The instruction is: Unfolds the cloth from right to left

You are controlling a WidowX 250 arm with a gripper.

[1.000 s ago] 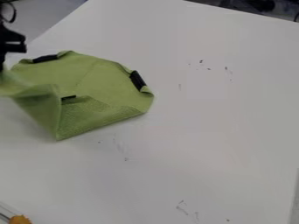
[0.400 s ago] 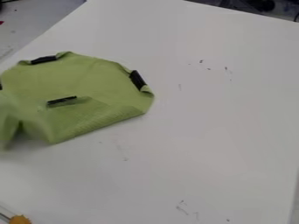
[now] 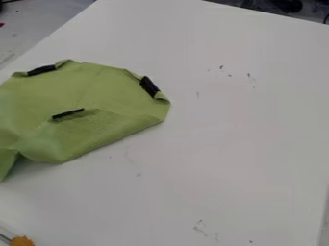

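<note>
A green cloth (image 3: 96, 91) lies partly spread on a white table (image 3: 225, 144), running to the view's left edge, its near-left corner peaked above a shadowed hollow. Whether the claw is open or closed, and what it has hold of, cannot be told; nor can the cloth's distance or direction from it. Three dark strips, one at the far edge (image 3: 41, 70), one on the right (image 3: 149, 86) and one mid-cloth (image 3: 67, 114), mark the fabric.

The unfolding appears well along but unfinished, with a fold apparently left along the near side. A pull too far left could drag the whole cloth over the table's edge, since only its own weight seems to anchor it. Early release could let the peaked corner drop back into a crease, while a low sweep toward the near side might catch the orange item (image 3: 22, 241).
</note>
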